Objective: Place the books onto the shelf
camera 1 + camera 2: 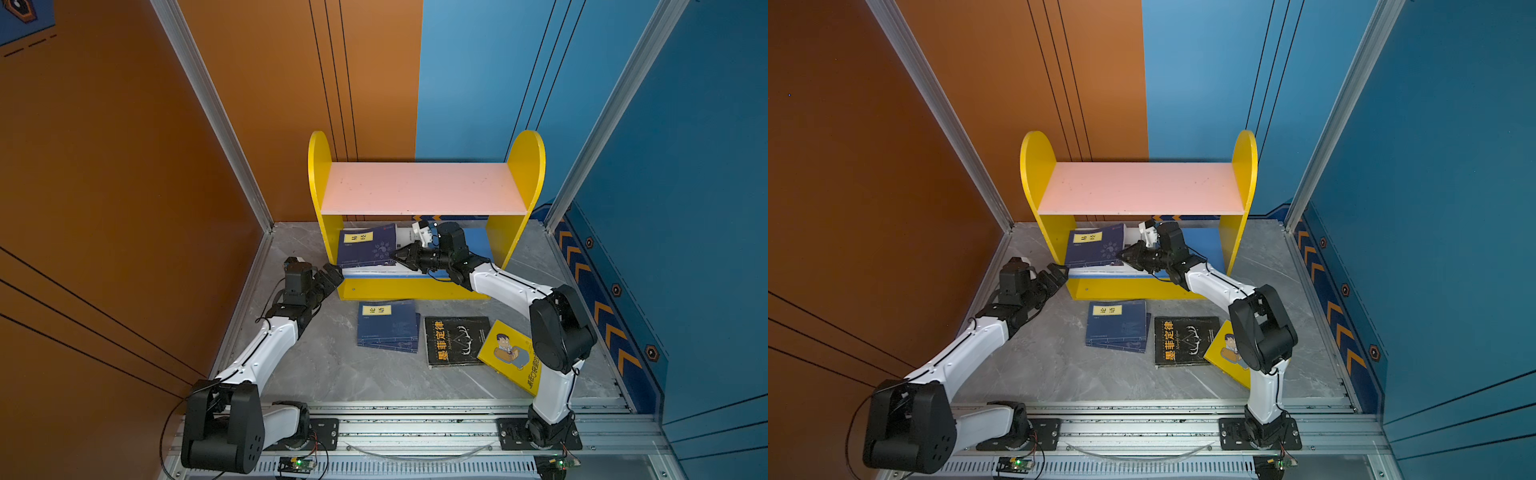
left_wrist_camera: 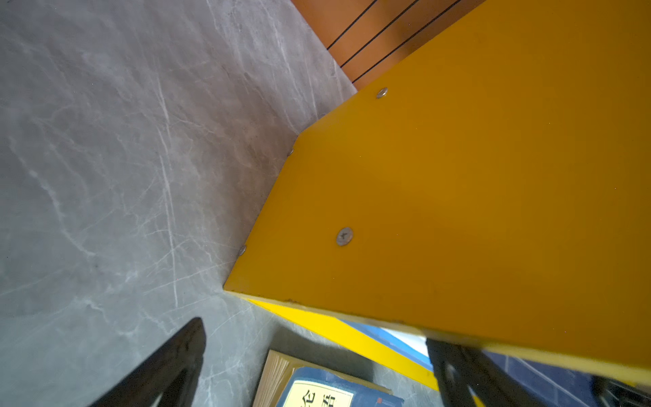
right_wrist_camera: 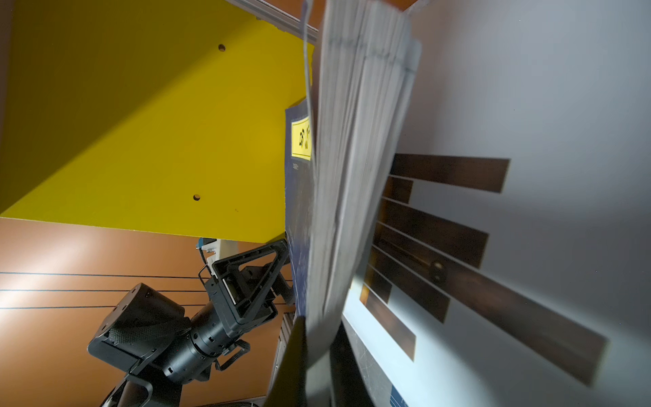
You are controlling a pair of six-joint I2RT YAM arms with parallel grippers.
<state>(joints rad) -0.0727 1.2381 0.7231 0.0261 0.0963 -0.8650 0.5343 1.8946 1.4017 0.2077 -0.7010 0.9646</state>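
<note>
The shelf (image 1: 424,187) (image 1: 1142,187) stands at the back. On its blue lower board a white book (image 1: 374,272) (image 3: 528,88) lies flat. My right gripper (image 1: 401,254) (image 1: 1125,254) (image 3: 317,338) is shut on a navy book (image 1: 365,247) (image 1: 1096,247) (image 3: 299,197), holding it tilted above the white one. My left gripper (image 1: 330,276) (image 1: 1057,276) (image 2: 317,345) is open at the front foot of the shelf's left side panel (image 2: 458,193), one finger on each side of its edge. On the floor in front lie a navy book (image 1: 388,326) (image 2: 327,391), a black book (image 1: 455,340) and a yellow book (image 1: 509,353).
The edge of another navy book shows under the floor one. The right arm's elbow (image 1: 561,332) hangs over the yellow book. Orange wall (image 1: 124,166) on the left and blue wall (image 1: 685,208) on the right close in the grey floor (image 1: 332,365).
</note>
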